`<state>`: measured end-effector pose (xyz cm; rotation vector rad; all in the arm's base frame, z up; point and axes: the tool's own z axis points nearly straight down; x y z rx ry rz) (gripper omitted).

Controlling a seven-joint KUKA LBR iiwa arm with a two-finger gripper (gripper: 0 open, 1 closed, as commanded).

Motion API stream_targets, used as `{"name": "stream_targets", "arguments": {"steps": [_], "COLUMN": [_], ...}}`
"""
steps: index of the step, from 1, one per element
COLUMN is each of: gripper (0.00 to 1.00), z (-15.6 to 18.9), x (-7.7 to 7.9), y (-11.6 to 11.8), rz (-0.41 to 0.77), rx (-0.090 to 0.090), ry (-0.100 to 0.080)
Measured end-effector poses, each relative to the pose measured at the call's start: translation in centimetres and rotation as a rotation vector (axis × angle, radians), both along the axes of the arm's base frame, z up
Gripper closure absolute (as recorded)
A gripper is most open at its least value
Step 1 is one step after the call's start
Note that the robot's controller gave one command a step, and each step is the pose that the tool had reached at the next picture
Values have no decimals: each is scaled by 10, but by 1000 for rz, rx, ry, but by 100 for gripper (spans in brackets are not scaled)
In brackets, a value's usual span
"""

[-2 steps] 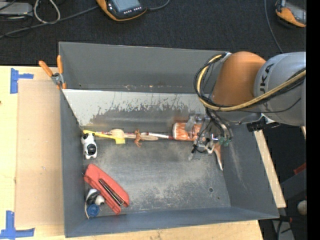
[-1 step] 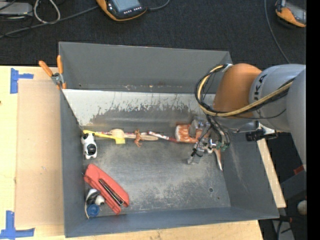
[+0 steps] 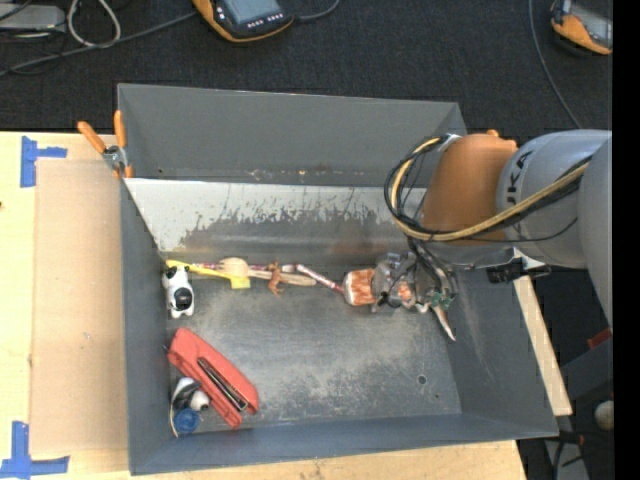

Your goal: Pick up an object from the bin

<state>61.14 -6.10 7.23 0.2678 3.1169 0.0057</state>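
Dark textured floor along the top carries looped cables and an orange-rimmed handheld controller.

We see a robotics lab: a robot arm at three o'clock reaches into a grey metal bin, while an orange handheld control pendant at twelve o'clock and loose cables at eleven lie on dark carpet.

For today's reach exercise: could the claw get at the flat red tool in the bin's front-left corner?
Probably yes. The red tool lies uncovered, and bare bin floor separates it from the claw over at the right.
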Motion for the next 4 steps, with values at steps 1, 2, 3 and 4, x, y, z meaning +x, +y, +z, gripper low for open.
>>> {"name": "stream_targets", "arguments": {"steps": [1, 2, 3, 4], "gripper": [100, 100, 100, 100], "z": [0, 4, 38, 64], "x": [0, 0, -2, 0], "y": [0, 0, 0, 0], "rz": [0, 1, 1, 1], "rx": [0, 0, 1, 0], "ry": [0, 0, 6, 0]}}
